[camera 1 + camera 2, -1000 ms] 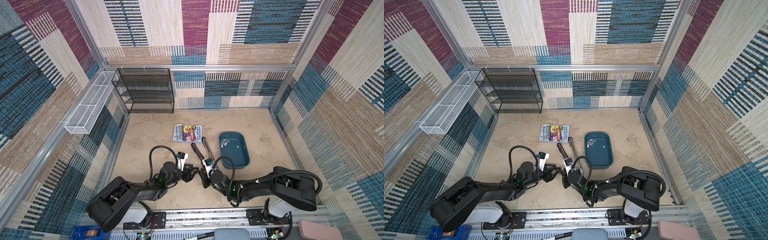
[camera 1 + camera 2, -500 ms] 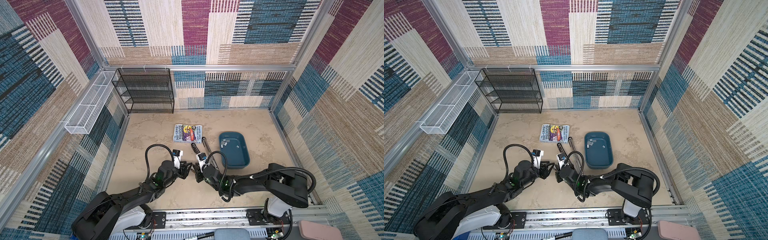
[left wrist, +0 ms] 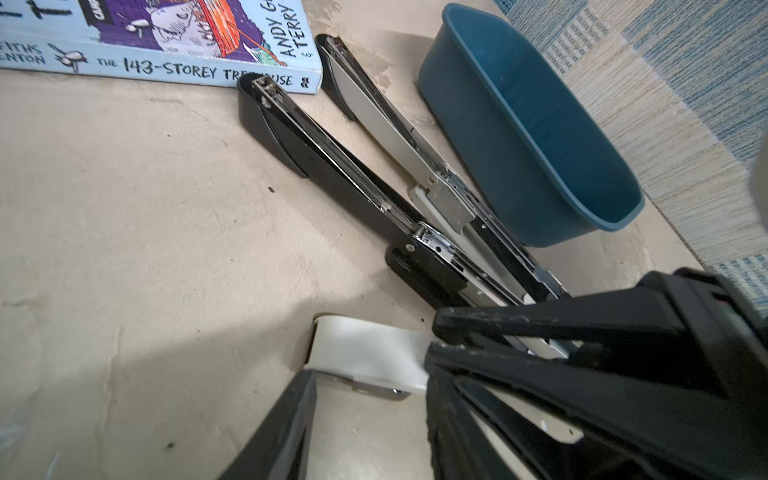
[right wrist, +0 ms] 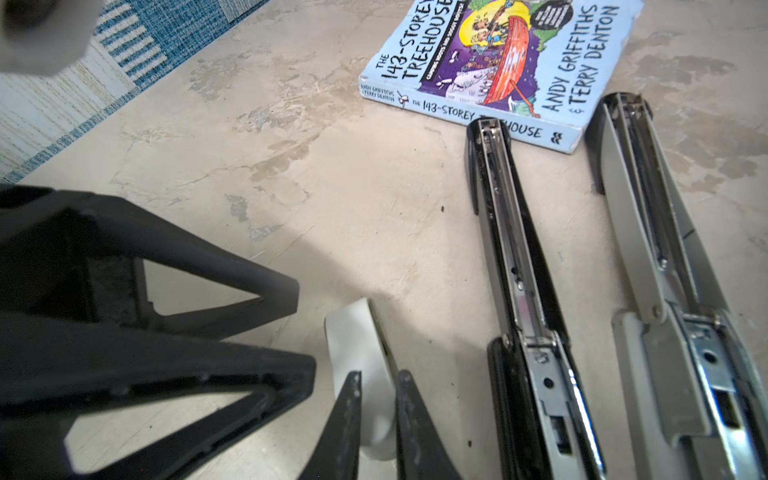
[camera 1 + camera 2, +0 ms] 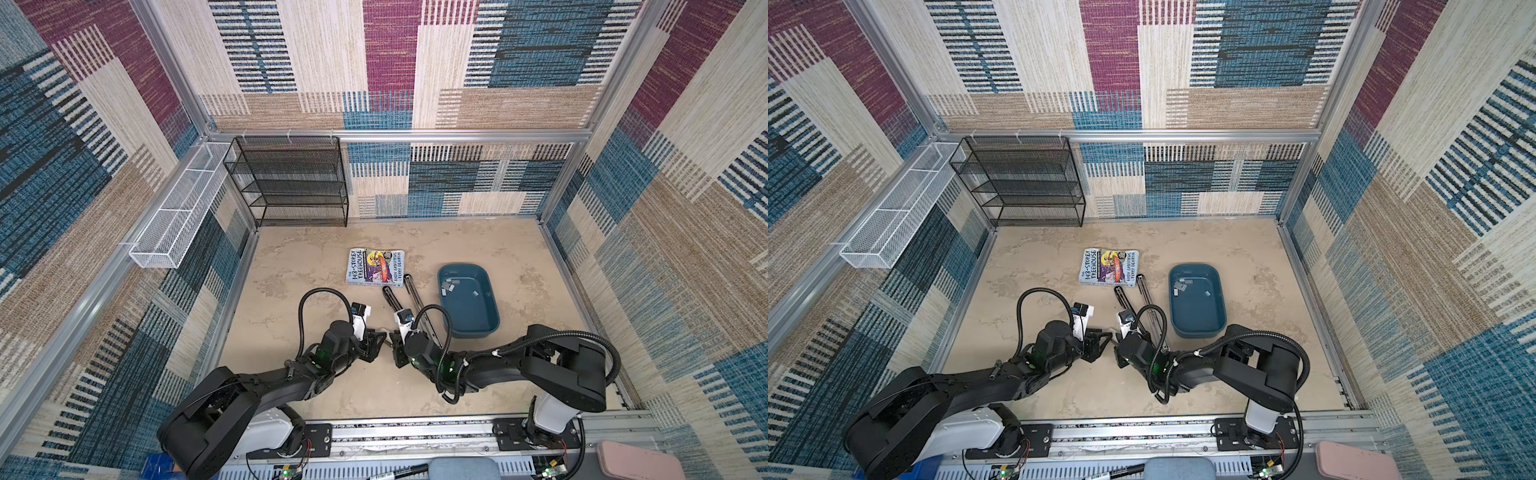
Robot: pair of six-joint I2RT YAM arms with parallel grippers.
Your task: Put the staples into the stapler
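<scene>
Two long staplers lie opened flat side by side, a black one (image 5: 392, 299) (image 3: 332, 166) (image 4: 511, 249) and a grey one (image 5: 415, 295) (image 3: 382, 120) (image 4: 648, 249). The staples (image 5: 451, 284) (image 5: 1183, 284) are small grey strips in the blue tub (image 5: 490, 328). My right gripper (image 4: 380, 378) (image 5: 392, 349) is shut on a small white curved piece (image 4: 357, 332) (image 3: 365, 349) just above the table, left of the black stapler's hinge. My left gripper (image 3: 370, 386) (image 5: 380, 340) faces it tip to tip. It is open, and its fingertips (image 4: 297, 291) stop just short of the white piece.
A paperback book (image 5: 376, 266) lies behind the staplers, its spine touching the black stapler's far end. A black mesh shelf (image 5: 291, 183) stands at the back left. A white wire basket (image 5: 178, 212) hangs on the left wall.
Both grippers have shifted slightly left and stay tip to tip. The right jaws have closed tighter on the white piece and the left jaws have narrowed.
</scene>
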